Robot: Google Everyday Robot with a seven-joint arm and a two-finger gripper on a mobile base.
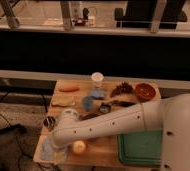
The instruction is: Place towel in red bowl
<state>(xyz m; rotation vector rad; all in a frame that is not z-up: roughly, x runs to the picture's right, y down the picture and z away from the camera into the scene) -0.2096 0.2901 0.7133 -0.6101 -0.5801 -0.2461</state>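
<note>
One pincer (54, 145) above one towel (47, 154), one red bowl (146, 91), one cup (97, 78), one tray (140, 148).

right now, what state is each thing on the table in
towel: lying flat at the front left corner
red bowl: upright at the far right, no towel in it
white cup: standing upright at the back
green tray: lying flat at the front right
gripper: open, low over the towel
</note>
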